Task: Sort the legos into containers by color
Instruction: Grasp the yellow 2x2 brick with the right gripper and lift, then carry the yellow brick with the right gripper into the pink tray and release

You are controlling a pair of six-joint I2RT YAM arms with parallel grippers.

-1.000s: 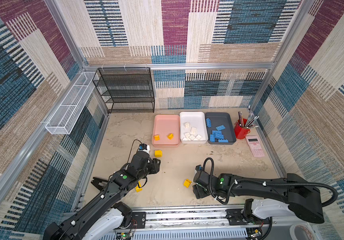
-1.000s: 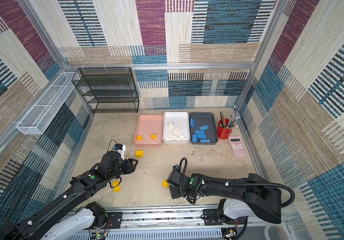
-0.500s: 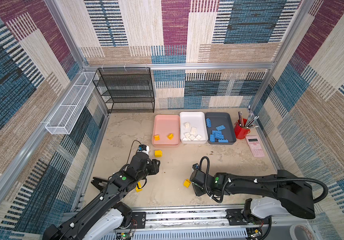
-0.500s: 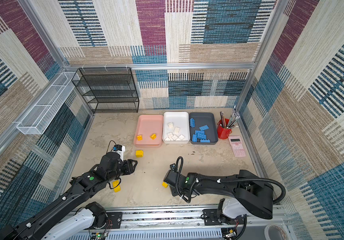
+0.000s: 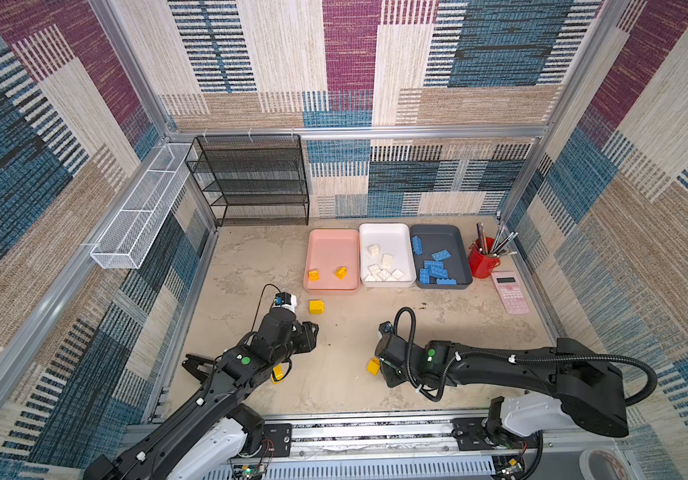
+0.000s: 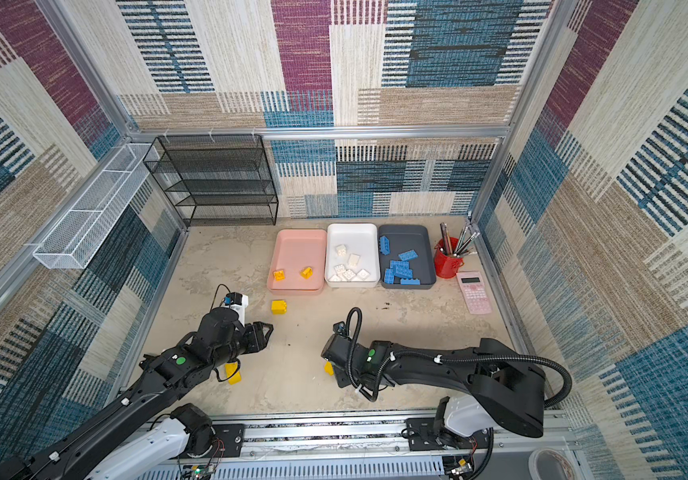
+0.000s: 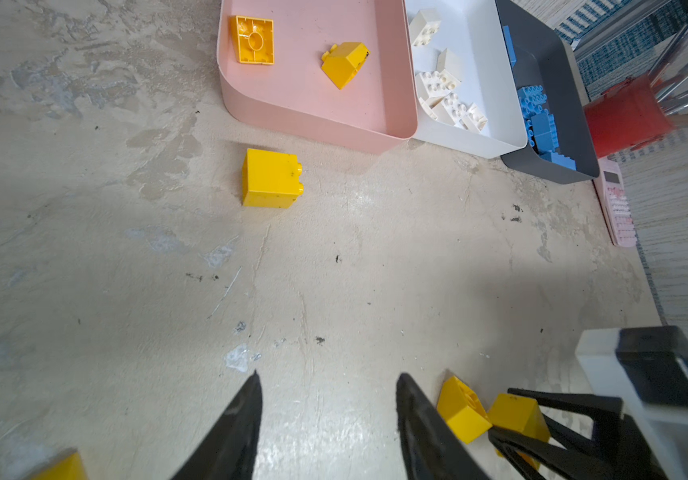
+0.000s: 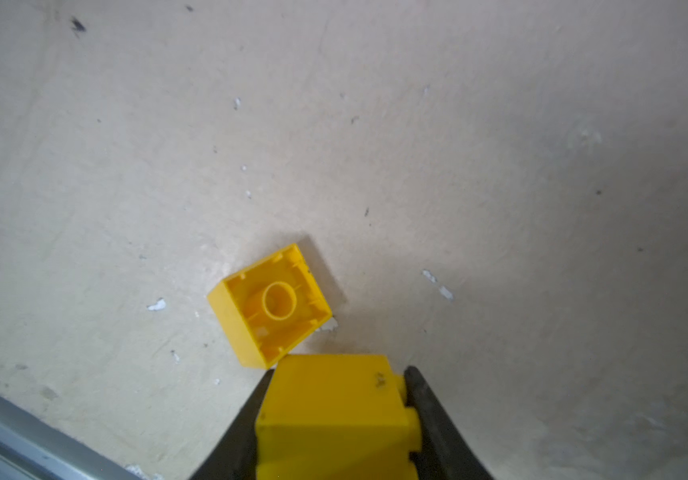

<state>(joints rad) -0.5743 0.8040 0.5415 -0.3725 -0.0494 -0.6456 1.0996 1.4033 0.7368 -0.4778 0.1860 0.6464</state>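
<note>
My right gripper (image 8: 340,372) is shut on a chunky yellow lego (image 8: 334,411) at the table's front middle. A second yellow lego (image 8: 271,305) lies upside down right beside it, seen in a top view as a yellow lego (image 5: 373,366). My left gripper (image 7: 327,378) stands open and empty over bare table. A loose yellow lego (image 5: 316,306) lies just in front of the pink tray (image 5: 331,241), which holds two yellow ones. Another yellow lego (image 5: 277,372) sits under my left arm. The white tray (image 5: 383,235) holds white legos, and the dark grey tray (image 5: 437,237) holds blue ones.
A red pen cup (image 5: 482,262) and a pink calculator (image 5: 510,291) sit right of the trays. A black wire shelf (image 5: 250,183) stands at the back left, and a white wire basket (image 5: 142,208) hangs on the left wall. A metal rail runs along the front edge.
My right gripper has slid a little left and closed on the yellow lego. The left arm has drifted back a little, toward the front edge and left.
</note>
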